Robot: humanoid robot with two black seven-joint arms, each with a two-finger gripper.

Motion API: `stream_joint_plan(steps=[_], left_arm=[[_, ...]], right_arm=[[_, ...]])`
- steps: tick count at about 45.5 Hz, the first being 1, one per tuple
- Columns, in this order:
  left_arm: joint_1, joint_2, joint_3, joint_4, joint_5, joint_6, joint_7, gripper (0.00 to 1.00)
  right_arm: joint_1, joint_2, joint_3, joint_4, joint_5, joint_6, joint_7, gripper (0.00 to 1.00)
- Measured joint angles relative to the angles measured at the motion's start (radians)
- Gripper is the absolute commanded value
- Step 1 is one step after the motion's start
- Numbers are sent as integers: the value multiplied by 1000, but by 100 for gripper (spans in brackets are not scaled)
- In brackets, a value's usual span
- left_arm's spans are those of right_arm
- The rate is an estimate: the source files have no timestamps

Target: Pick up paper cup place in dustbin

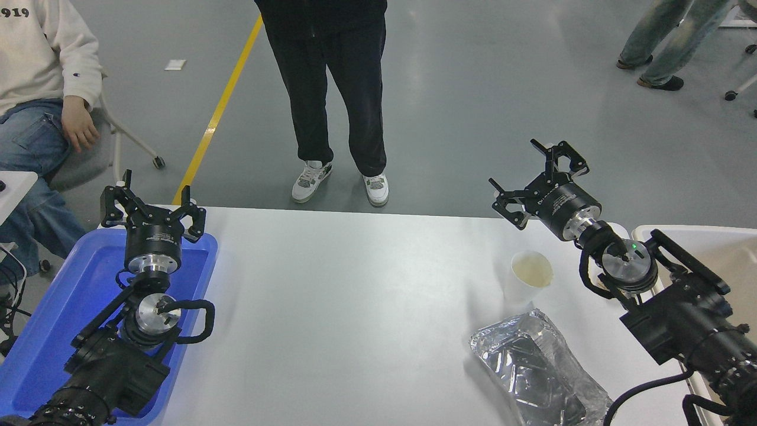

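The small white paper cup (528, 277) stands upright on the white table (355, 307), right of the middle, its pale cream inside showing. My right gripper (535, 174) is open and empty, raised near the table's far edge, above and beyond the cup and apart from it. The cream-beige dustbin (724, 245) sits at the right edge, mostly hidden behind my right arm. My left gripper (152, 207) is open and empty, parked over the blue tray at the lower left.
A crinkled silvery plastic bag (535, 370) lies just in front of the cup. A shallow blue tray (65, 313) sits at the table's left. A person in black trousers (340, 89) stands at the far side; another person sits at the upper left.
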Motion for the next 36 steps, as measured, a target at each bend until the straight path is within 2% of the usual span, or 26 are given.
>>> stream_joint_plan(steps=[27, 36], left_arm=[[-3, 7, 12, 0, 0, 0, 0, 99], [-3, 7, 15, 0, 0, 0, 0, 99]], right_arm=[[-4, 3, -9, 11, -4, -1, -1, 100], [0, -1, -33, 24, -50, -5, -2, 100]])
